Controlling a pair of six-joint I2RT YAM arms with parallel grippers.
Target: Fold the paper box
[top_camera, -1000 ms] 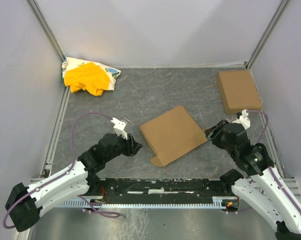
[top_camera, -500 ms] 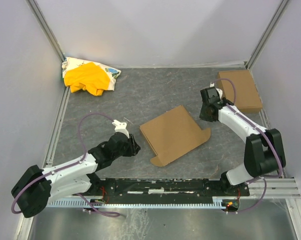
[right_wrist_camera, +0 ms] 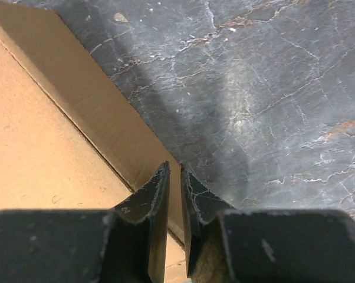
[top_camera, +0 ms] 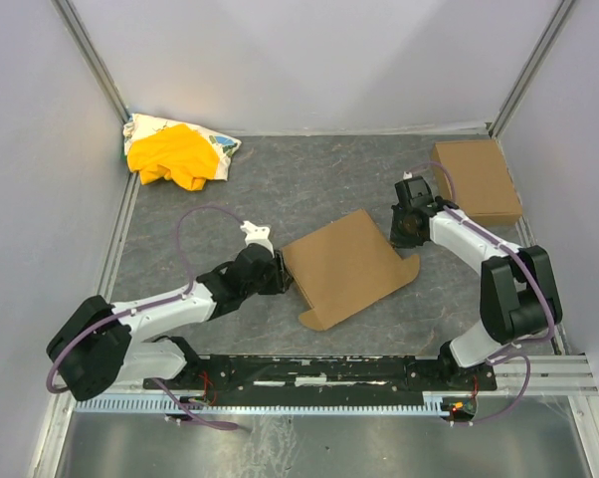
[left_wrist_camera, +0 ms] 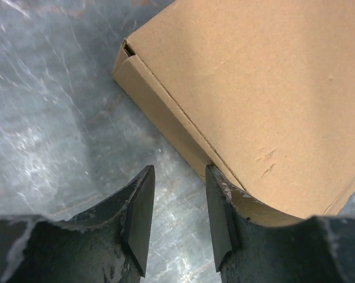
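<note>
The paper box (top_camera: 344, 267) lies closed in the middle of the table, a flat brown cardboard mailer with a tab sticking out at its right corner. My left gripper (top_camera: 279, 272) is open at the box's left edge. In the left wrist view the box (left_wrist_camera: 266, 88) fills the upper right, and the left gripper (left_wrist_camera: 180, 177) has bare table between its jaws, its right finger against the box's side wall. My right gripper (top_camera: 403, 239) is shut and empty at the box's right far edge. In the right wrist view the right gripper (right_wrist_camera: 174, 171) hangs over the side wall of the box (right_wrist_camera: 42, 147).
A smaller ready-folded brown box (top_camera: 476, 181) lies at the back right. A yellow cloth (top_camera: 175, 154) on a printed bag sits in the back left corner. White walls and aluminium frame posts (top_camera: 91, 60) close in the dark mat.
My left gripper has slid right up to the box's left edge. My right arm has swung from the near right to the box's far right edge. The box has hardly moved.
</note>
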